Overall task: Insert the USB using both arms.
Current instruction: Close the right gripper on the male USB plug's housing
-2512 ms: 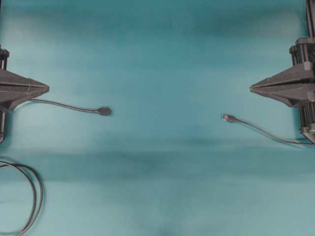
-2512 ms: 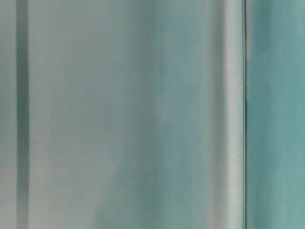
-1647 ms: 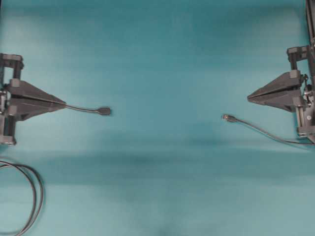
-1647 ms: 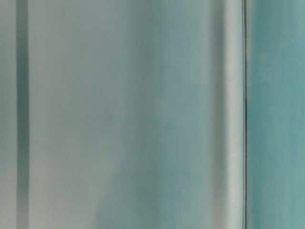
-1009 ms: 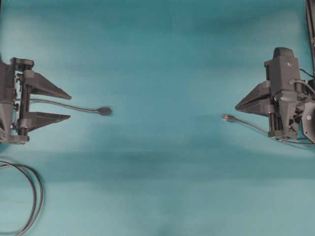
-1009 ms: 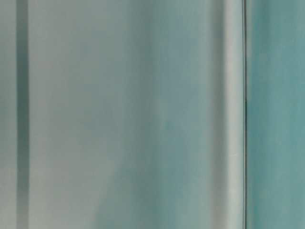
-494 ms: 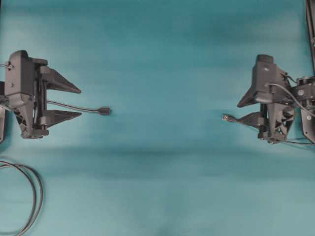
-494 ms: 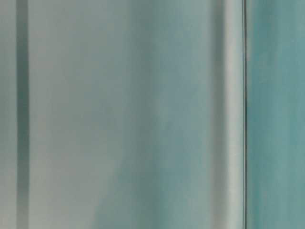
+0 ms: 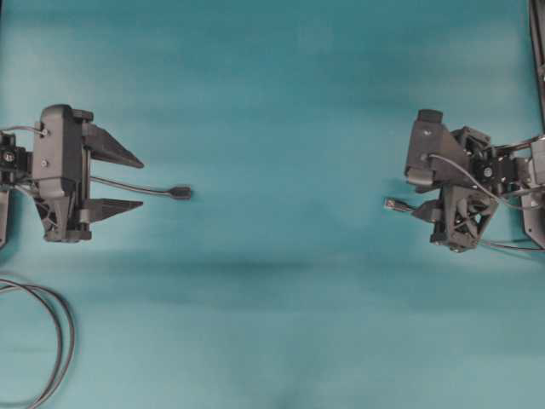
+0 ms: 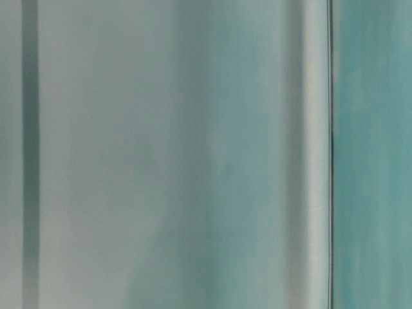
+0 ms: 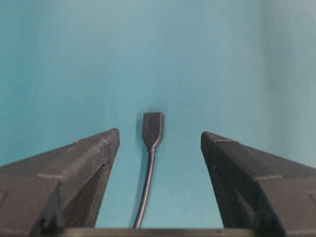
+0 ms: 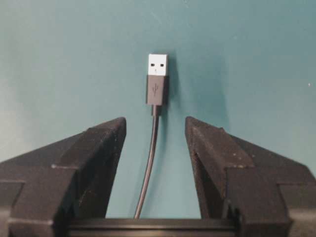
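Right wrist: USB (image 12: 157, 79) ahead (between jaws)

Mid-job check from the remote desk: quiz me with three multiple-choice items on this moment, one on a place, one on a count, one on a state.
1. Where does the USB plug lie?
A. On the mat ahead of the right gripper, its cable between the fingers
B. Clamped in the left gripper
C. Inside the socket

2. How many holes show on the plug's metal tip?
A. None
B. Two
C. Four

3. How does the left gripper stand?
A. Shut on the socket
B. Shut, holding nothing
C. Open, astride the cable of the black socket end

Answers: 1 A, the right wrist view shows it lying free past the fingertips. 2 B, two dark squares show. 3 C, the fingers stand wide apart, touching nothing.
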Motion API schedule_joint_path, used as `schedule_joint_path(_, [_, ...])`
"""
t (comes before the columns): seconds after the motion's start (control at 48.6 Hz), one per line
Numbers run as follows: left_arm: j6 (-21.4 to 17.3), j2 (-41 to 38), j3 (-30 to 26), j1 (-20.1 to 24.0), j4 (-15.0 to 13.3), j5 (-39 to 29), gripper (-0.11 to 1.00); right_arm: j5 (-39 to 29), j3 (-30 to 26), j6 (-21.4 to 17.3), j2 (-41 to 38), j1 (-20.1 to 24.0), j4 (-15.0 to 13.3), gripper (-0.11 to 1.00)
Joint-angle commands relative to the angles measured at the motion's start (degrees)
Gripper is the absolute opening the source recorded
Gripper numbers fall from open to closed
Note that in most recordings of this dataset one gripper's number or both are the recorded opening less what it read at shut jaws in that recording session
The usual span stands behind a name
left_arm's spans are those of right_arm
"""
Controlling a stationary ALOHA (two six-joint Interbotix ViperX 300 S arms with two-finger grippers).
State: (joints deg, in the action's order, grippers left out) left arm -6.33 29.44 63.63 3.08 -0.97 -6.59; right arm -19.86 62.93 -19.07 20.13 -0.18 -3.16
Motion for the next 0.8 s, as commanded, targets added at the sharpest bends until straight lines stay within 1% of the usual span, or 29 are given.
schedule_joint_path(0.0, [-0.88, -0.18, -0.35, -0.09, -0.09, 0.53, 0.84, 0.18, -1.58, -0.09, -0.88, -0.09, -0.35, 0.53])
schedule_joint_path(0.453, [-1.05, -0.26, 0.53, -0.70, 0.00, 0.62, 0.84, 1.32, -5.01, -0.18, -8.96, 0.00, -0.26, 0.53])
schedule_joint_path(0.783, [-1.14, -0.26, 0.79, -1.32, 0.00, 0.09, 0.84, 1.32, -5.10, -0.88, -12.22, 0.00, -0.35, 0.53])
